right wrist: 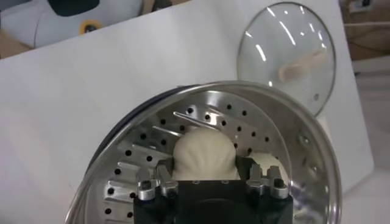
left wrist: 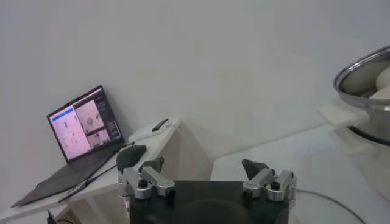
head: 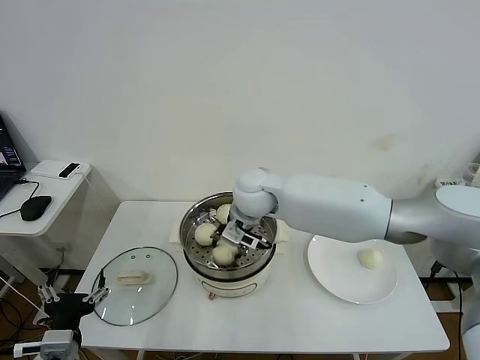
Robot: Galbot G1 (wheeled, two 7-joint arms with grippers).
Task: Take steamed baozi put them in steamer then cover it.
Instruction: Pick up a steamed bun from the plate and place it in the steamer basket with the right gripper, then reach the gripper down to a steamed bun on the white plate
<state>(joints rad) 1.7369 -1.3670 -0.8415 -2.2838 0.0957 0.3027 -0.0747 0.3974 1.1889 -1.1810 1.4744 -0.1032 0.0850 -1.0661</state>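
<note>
The steamer [head: 196,261] stands mid-table, its steel pot uncovered. My right gripper [head: 241,234] reaches down into it. In the right wrist view its fingers [right wrist: 166,171] press both sides of one cream-white baozi [right wrist: 204,152], which rests on the perforated tray [right wrist: 131,161]; a second one [right wrist: 271,163] lies beside it. The head view shows three baozi in the pot [head: 205,234], and one more baozi [head: 370,258] lies on the white plate [head: 337,285]. The glass cover [head: 137,285] lies flat on the table left of the steamer, and also shows in the right wrist view [right wrist: 286,55]. My left gripper [head: 73,298] is parked open at the table's front left corner.
A side table to the left holds a laptop [left wrist: 79,131], a mouse [head: 35,207] and a small white box [head: 58,169]. The steamer's rim [left wrist: 365,76] shows far off in the left wrist view, beyond the left gripper [left wrist: 206,165]. The wall is close behind the table.
</note>
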